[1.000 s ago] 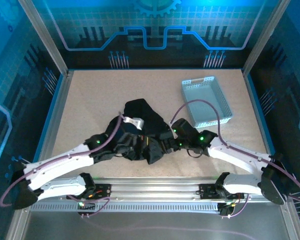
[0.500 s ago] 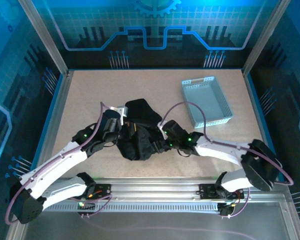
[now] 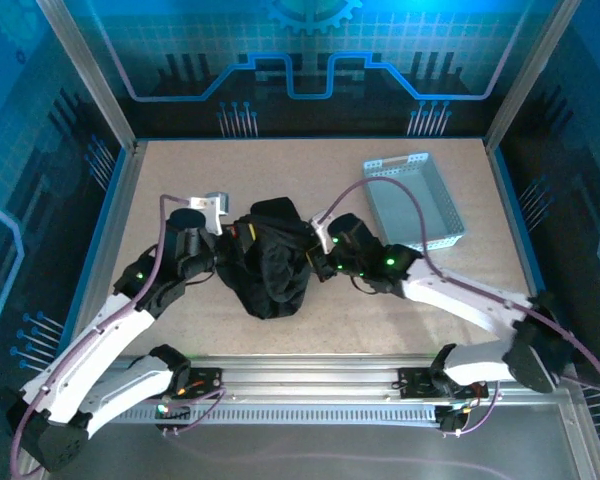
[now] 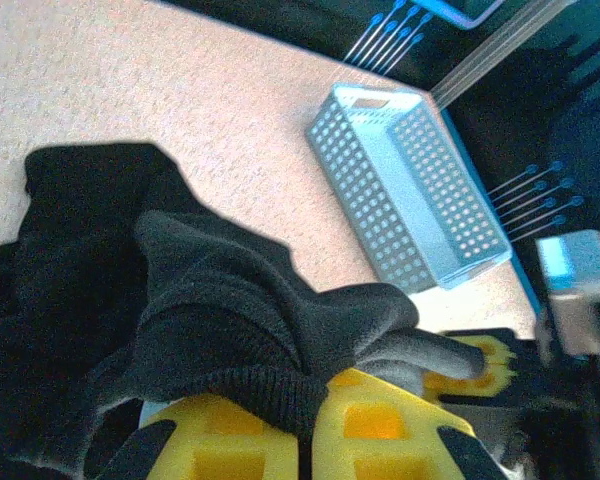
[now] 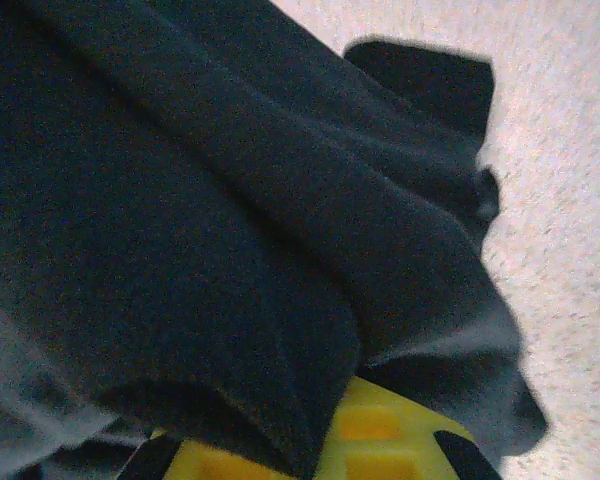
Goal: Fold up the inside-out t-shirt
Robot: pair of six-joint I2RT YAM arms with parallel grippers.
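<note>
Two things matter for opening this bundle, I judge: draw the tools apart evenly, and lift enough that the cloth clears the counter without dragging. The inside-out t-shirt sits bunched between the tools, touching both. My left tool is pressed together, pinching a ribbed edge of the shirt. My right tool is clamped on a dark fold that drapes over its yellow pads. The perforated grey tray lies just beyond the right tool, apart from the cloth.

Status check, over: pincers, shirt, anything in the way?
Shut on t-shirt: left pincer, right pincer. Fabric bunched, not folded. Grey tray far right, apart.
</note>
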